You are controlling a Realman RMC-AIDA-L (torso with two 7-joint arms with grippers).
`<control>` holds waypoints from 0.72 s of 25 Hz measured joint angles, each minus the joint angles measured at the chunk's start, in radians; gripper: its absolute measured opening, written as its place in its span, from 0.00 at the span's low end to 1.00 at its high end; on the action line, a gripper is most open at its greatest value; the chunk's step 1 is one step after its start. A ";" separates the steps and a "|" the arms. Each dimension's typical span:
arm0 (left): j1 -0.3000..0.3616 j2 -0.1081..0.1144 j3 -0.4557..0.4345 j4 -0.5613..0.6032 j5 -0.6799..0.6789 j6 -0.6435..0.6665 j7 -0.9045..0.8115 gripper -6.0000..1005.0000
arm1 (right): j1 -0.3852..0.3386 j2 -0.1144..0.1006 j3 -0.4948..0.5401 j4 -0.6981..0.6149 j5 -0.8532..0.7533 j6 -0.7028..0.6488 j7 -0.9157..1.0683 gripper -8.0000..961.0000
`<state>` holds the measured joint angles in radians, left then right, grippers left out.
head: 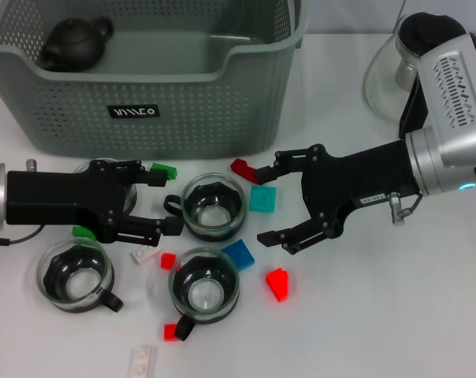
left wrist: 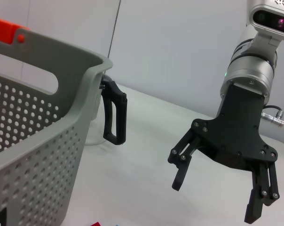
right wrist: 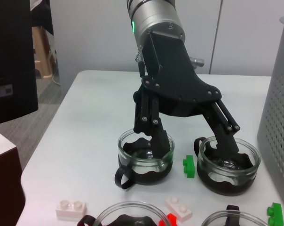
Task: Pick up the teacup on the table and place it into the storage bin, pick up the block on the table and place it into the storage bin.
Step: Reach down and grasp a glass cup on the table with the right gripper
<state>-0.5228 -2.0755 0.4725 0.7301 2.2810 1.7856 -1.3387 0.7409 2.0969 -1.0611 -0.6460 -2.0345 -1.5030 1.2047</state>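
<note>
On the white tabletop [head: 396, 315], four glass teacups with black holders are sitting: the nearest teacup [head: 204, 287] at centre, a second teacup [head: 75, 273] near left, a third teacup [head: 213, 205] farther in at centre, and a fourth teacup [head: 120, 185] lying under the left tool. Scattered blocks are lying among them: four red, two green, two blue-toned and two pale ones; the red block [head: 277, 283] is lying nearest on the right.

The left tool [head: 163, 201] is hovering wide open, holding nothing, its fingers straddling the fourth teacup. The right tool [head: 273, 201] is hovering wide open and empty above the teal block [head: 262, 198].

The storage bin [head: 222, 102] is standing at the far left, containing one dark teapot [head: 74, 42]. A glass jug [head: 388, 75] is standing at far right.
</note>
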 joint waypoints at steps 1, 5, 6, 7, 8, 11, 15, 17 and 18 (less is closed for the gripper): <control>0.000 0.000 0.000 0.000 0.000 0.000 0.001 0.90 | 0.000 0.000 -0.002 0.000 0.000 0.001 0.000 0.98; 0.001 -0.001 0.000 0.000 0.000 0.000 0.003 0.90 | 0.002 -0.002 -0.011 0.000 -0.001 0.001 0.001 0.98; 0.001 -0.001 0.000 0.000 0.000 0.000 0.004 0.90 | 0.003 -0.001 -0.013 0.000 -0.002 0.001 0.001 0.98; 0.000 -0.001 0.000 0.000 0.000 0.000 0.004 0.90 | 0.004 -0.002 -0.015 0.000 -0.002 0.001 0.001 0.98; 0.000 -0.002 0.000 0.000 0.000 0.000 0.004 0.90 | 0.005 -0.002 -0.018 0.000 -0.002 0.001 0.001 0.98; -0.001 -0.002 0.000 0.000 0.000 0.000 0.004 0.90 | 0.006 -0.001 -0.024 0.000 -0.003 0.001 0.001 0.98; -0.001 -0.001 0.000 0.000 0.000 0.004 0.004 0.90 | 0.012 -0.003 -0.036 0.000 -0.004 0.002 0.001 0.98; -0.001 -0.002 0.000 0.000 0.000 0.006 0.004 0.90 | 0.024 -0.004 -0.039 0.000 -0.018 0.003 0.002 0.98; -0.002 -0.002 0.000 0.000 0.000 0.007 0.004 0.90 | 0.035 -0.004 -0.040 -0.001 -0.031 0.003 0.008 0.98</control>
<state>-0.5244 -2.0770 0.4724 0.7301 2.2810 1.7925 -1.3348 0.7760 2.0931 -1.1015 -0.6470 -2.0654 -1.5002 1.2129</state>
